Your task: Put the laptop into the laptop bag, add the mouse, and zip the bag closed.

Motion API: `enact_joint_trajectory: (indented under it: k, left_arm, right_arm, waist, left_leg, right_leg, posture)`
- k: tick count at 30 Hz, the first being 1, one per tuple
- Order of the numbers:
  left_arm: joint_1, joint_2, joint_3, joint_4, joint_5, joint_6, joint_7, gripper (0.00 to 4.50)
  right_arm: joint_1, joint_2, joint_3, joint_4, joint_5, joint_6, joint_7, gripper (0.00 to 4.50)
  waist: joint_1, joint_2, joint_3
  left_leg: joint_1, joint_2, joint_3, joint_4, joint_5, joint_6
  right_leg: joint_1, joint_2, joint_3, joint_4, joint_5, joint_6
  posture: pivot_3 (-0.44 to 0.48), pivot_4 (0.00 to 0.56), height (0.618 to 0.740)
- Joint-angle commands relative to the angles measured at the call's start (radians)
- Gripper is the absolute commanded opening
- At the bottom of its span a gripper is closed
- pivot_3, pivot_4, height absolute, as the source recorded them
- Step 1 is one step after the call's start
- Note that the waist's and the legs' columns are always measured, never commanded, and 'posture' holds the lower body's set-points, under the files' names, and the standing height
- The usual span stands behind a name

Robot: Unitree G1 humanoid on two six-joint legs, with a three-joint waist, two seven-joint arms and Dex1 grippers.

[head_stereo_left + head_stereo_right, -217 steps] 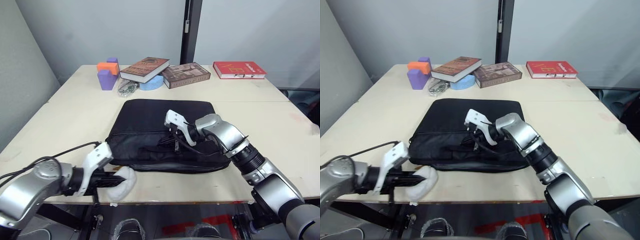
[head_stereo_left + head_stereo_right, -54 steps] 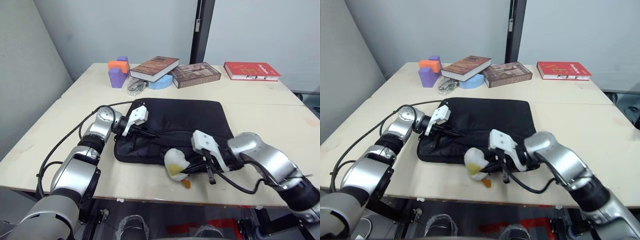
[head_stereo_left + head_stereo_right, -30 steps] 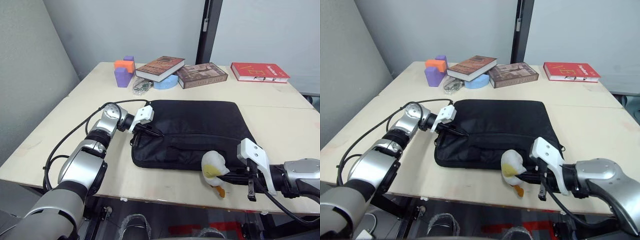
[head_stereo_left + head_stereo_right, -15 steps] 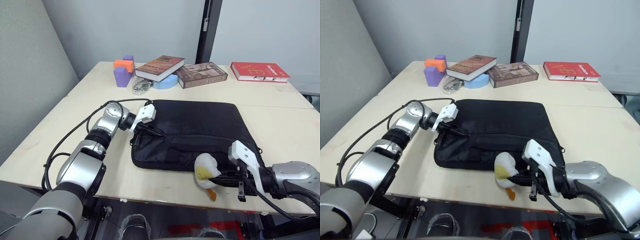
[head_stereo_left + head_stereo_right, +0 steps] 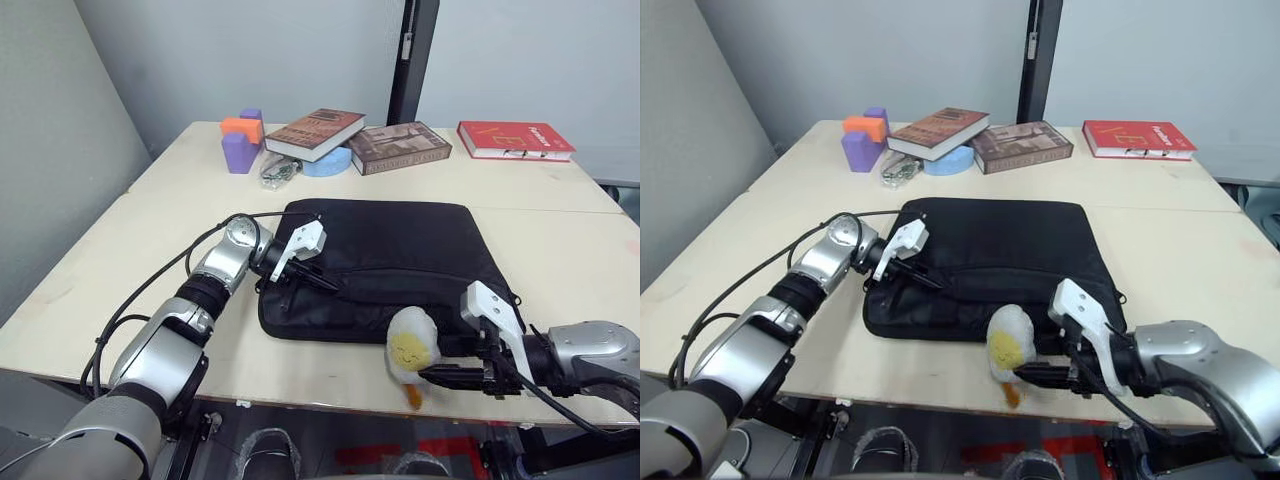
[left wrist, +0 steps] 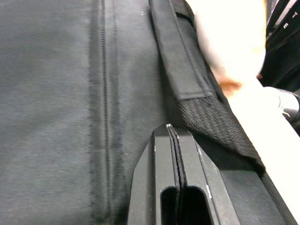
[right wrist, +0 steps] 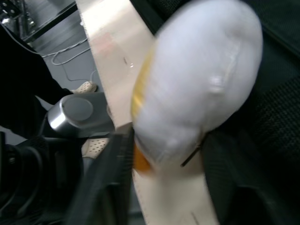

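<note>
Lying flat on the table (image 5: 150, 215), the bag (image 5: 400, 250) runs its long axis from the robot's left to its right, its strapped, zipped edge toward the near table edge. Whether anything is inside cannot be told. The left gripper (image 5: 330, 283) rests on the bag's near left part, its fingers (image 6: 173, 159) pressed together with nothing visible between them, beside a strap (image 6: 180, 61) and a zip line (image 6: 101, 70). The right gripper (image 5: 432, 375) is at the near table edge in front of the bag's right corner, opening at a plush duck (image 5: 412, 350), white with a yellow face and an orange bill; the duck touches the bag's front edge and hangs partly past the table's rim. At the far end lie two books (image 5: 355, 140) over a blue roll (image 5: 330, 165), a red book (image 5: 515, 140), purple and orange blocks (image 5: 240, 140) and a small clear bundle (image 5: 277, 172).
</note>
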Motion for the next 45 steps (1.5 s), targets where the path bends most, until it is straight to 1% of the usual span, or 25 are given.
enact_joint_trajectory:
  k: [1, 3, 7, 8, 11, 12, 13, 15, 16, 18, 19, 21, 23, 25, 29, 31, 33, 37, 39, 40, 41, 45]
  left_arm:
    - [0.020, 0.010, -0.038, 0.068, 0.097, -0.102, -0.034, 0.00]
    - [0.014, 0.005, -0.038, 0.121, 0.137, -0.154, -0.028, 0.00]
    - [-0.004, -0.009, -0.016, 0.187, 0.154, -0.182, -0.024, 0.00]
    - [-0.008, -0.010, -0.012, 0.199, 0.156, -0.187, -0.025, 0.00]
    - [-0.017, -0.014, -0.005, 0.226, 0.163, -0.200, -0.028, 0.00]
    - [-0.019, -0.015, -0.002, 0.234, 0.167, -0.205, -0.029, 0.00]
    - [-0.021, -0.016, 0.000, 0.241, 0.172, -0.209, -0.030, 0.00]
    - [-0.024, -0.017, -0.001, 0.256, 0.186, -0.218, -0.028, 0.00]
    - [-0.025, -0.016, -0.003, 0.262, 0.194, -0.226, -0.023, 0.00]
    - [-0.027, -0.015, -0.003, 0.272, 0.204, -0.237, -0.017, 0.00]
    - [-0.029, -0.015, -0.002, 0.276, 0.208, -0.242, -0.013, 0.00]
    - [-0.032, -0.013, -0.001, 0.284, 0.213, -0.248, -0.007, 0.00]
    - [-0.032, -0.012, 0.003, 0.288, 0.216, -0.251, -0.006, 0.00]
    - [-0.031, -0.012, 0.009, 0.290, 0.221, -0.253, -0.009, 0.00]
    - [-0.023, -0.008, 0.019, 0.283, 0.227, -0.253, -0.014, 0.00]
    - [-0.018, -0.006, 0.020, 0.280, 0.230, -0.255, -0.017, 0.00]
    - [-0.015, -0.005, 0.020, 0.281, 0.232, -0.257, -0.018, 0.00]
    - [-0.021, -0.010, 0.022, 0.289, 0.235, -0.256, -0.019, 0.00]
    - [-0.022, -0.011, 0.022, 0.287, 0.235, -0.254, -0.022, 0.00]
    - [-0.022, -0.011, 0.022, 0.285, 0.234, -0.253, -0.024, 0.00]
    - [-0.022, -0.011, 0.022, 0.284, 0.235, -0.253, -0.025, 0.00]
    - [-0.021, -0.009, 0.022, 0.275, 0.232, -0.247, -0.029, 0.00]
  right_arm:
    - [0.006, -0.034, -0.132, -0.058, 0.120, 0.035, 0.015, 3.40]
    - [0.020, -0.064, -0.210, -0.079, 0.177, 0.056, 0.026, 3.40]
    - [0.049, -0.146, -0.332, -0.121, 0.238, 0.075, 0.054, 3.40]
    - [0.045, -0.162, -0.346, -0.130, 0.252, 0.076, 0.054, 3.40]
    - [0.008, -0.200, -0.340, -0.150, 0.284, 0.059, 0.045, 3.40]
    - [-0.012, -0.212, -0.318, -0.157, 0.283, 0.051, 0.038, 3.40]
    - [-0.033, -0.231, -0.266, -0.166, 0.238, 0.028, 0.031, 3.40]
    - [-0.089, -0.263, -0.116, -0.158, 0.110, -0.018, 0.003, 3.40]
    - [-0.092, -0.290, -0.040, -0.154, 0.033, -0.054, 0.010, 3.40]
    - [-0.076, -0.340, 0.059, -0.145, -0.081, -0.114, 0.033, 3.40]
    - [-0.059, -0.367, 0.094, -0.137, -0.132, -0.144, 0.049, 3.40]
    - [-0.036, -0.389, 0.115, -0.116, -0.179, -0.180, 0.071, 3.40]
    - [-0.031, -0.379, 0.091, -0.091, -0.175, -0.181, 0.082, 3.40]
    - [-0.013, -0.371, 0.039, -0.081, -0.150, -0.174, 0.109, 3.40]
    - [0.041, -0.312, -0.149, -0.070, -0.010, -0.095, 0.155, 3.40]
    - [0.080, -0.260, -0.249, -0.072, 0.111, -0.036, 0.166, 3.40]
    - [0.119, -0.211, -0.284, -0.081, 0.195, 0.014, 0.137, 3.40]
    - [0.151, -0.120, -0.191, -0.080, 0.226, 0.061, 0.018, 3.40]
    - [0.124, -0.057, -0.138, -0.055, 0.248, 0.081, -0.049, 3.40]
    - [0.108, -0.025, -0.114, -0.041, 0.262, 0.092, -0.081, 3.40]
    - [0.096, -0.002, -0.095, -0.031, 0.269, 0.100, -0.104, 3.40]
    - [0.065, 0.051, 0.005, 0.012, 0.218, 0.110, -0.166, 3.40]
  waist:
    - [0.001, 0.000, 0.000]
    - [0.003, 0.001, -0.001]
    - [0.001, 0.001, -0.002]
    - [0.000, 0.000, -0.002]
    - [-0.002, 0.001, -0.002]
    - [-0.003, 0.001, -0.003]
    - [-0.004, 0.001, -0.003]
    - [-0.008, -0.001, -0.007]
    - [-0.009, -0.001, -0.008]
    - [-0.009, 0.000, -0.009]
    - [-0.009, -0.001, -0.009]
    - [-0.008, -0.001, -0.010]
    - [-0.009, -0.001, -0.011]
    - [-0.011, -0.001, -0.011]
    - [-0.010, -0.001, -0.011]
    - [-0.011, -0.002, -0.011]
    - [-0.011, -0.002, -0.012]
    - [-0.016, -0.001, -0.014]
    - [-0.018, -0.001, -0.014]
    - [-0.020, -0.001, -0.014]
    - [-0.022, -0.001, -0.014]
    - [-0.025, -0.001, -0.014]
  left_leg:
    - [0.000, 0.000, 0.000, 0.000, 0.000, 0.000]
    - [0.002, 0.000, 0.000, 0.000, 0.000, 0.000]
    - [0.014, 0.000, 0.001, -0.001, 0.000, 0.000]
    - [0.019, 0.000, 0.002, -0.001, 0.000, 0.000]
    - [0.022, 0.000, 0.003, -0.002, 0.000, 0.000]
    - [0.022, 0.000, 0.003, -0.002, 0.000, 0.000]
    - [0.022, 0.000, 0.004, -0.002, 0.000, 0.000]
    - [0.023, 0.000, 0.005, -0.002, 0.000, 0.000]
    - [0.023, 0.000, 0.005, -0.002, 0.000, 0.000]
    - [0.023, 0.000, 0.006, -0.001, 0.000, 0.000]
    - [0.023, 0.000, 0.006, -0.002, 0.000, 0.000]
    - [0.022, 0.000, 0.007, -0.002, 0.000, 0.000]
    - [0.021, 0.000, 0.007, -0.001, 0.000, 0.000]
    - [0.021, 0.000, 0.008, -0.002, 0.000, 0.000]
    - [0.020, 0.000, 0.009, -0.003, 0.000, 0.000]
    - [0.020, 0.000, 0.009, -0.003, -0.001, 0.001]
    - [0.021, 0.000, 0.009, -0.003, -0.001, 0.001]
    - [0.021, 0.000, 0.009, -0.004, -0.001, 0.001]
    - [0.021, 0.000, 0.009, -0.005, -0.001, 0.001]
    - [0.021, 0.000, 0.009, -0.005, -0.001, 0.001]
    - [0.021, 0.000, 0.009, -0.006, -0.001, 0.001]
    - [0.021, -0.002, 0.009, -0.007, -0.001, 0.000]
  right_leg:
    - [0.000, 0.000, 0.000, 0.000, 0.000, 0.000]
    - [0.001, 0.000, 0.000, 0.000, 0.000, 0.000]
    - [0.012, 0.000, 0.002, 0.000, 0.000, 0.000]
    - [0.016, 0.000, 0.002, 0.000, -0.001, 0.001]
    - [0.018, -0.001, 0.004, 0.000, -0.002, 0.003]
    - [0.018, -0.001, 0.003, 0.000, -0.003, 0.004]
    - [0.018, -0.002, 0.003, 0.000, -0.005, 0.008]
    - [0.018, -0.002, 0.003, 0.000, -0.006, 0.010]
    - [0.018, -0.002, 0.003, 0.000, -0.006, 0.010]
    - [0.018, -0.002, 0.003, 0.000, -0.006, 0.010]
    - [0.017, -0.003, 0.003, 0.000, -0.006, 0.010]
    - [0.017, -0.003, 0.003, 0.000, -0.005, 0.009]
    - [0.017, -0.004, 0.003, 0.000, -0.001, 0.004]
    - [0.016, -0.004, 0.003, -0.001, -0.001, 0.004]
    - [0.014, -0.004, 0.003, -0.001, -0.001, 0.004]
    - [0.015, -0.004, 0.003, -0.001, -0.001, 0.004]
    - [0.015, -0.004, 0.003, -0.001, -0.001, 0.004]
    - [0.015, -0.004, 0.003, -0.002, -0.002, 0.005]
    - [0.014, -0.004, 0.003, -0.002, -0.003, 0.007]
    - [0.014, -0.004, 0.003, -0.002, -0.007, 0.014]
    - [0.014, -0.004, 0.003, -0.002, -0.010, 0.018]
    - [0.014, -0.006, 0.002, -0.003, -0.010, 0.018]
  posture:
    - [0.000, 0.150, 0.730]
    - [0.000, 0.150, 0.730]
    - [0.000, 0.150, 0.730]
    - [0.000, 0.150, 0.730]
    - [0.000, 0.150, 0.730]
    - [0.000, 0.150, 0.730]
    - [0.000, 0.150, 0.730]
    - [0.000, 0.150, 0.730]
    - [0.000, 0.150, 0.730]
    - [0.000, 0.150, 0.730]
    - [0.000, 0.150, 0.730]
    - [0.000, 0.150, 0.730]
    - [0.000, 0.150, 0.730]
    - [0.000, 0.150, 0.730]
    - [0.000, 0.150, 0.730]
    - [0.000, 0.150, 0.730]
    - [0.000, 0.150, 0.730]
    - [0.000, 0.150, 0.730]
    - [0.000, 0.150, 0.730]
    - [0.000, 0.150, 0.730]
    - [0.000, 0.150, 0.730]
    - [0.000, 0.150, 0.730]
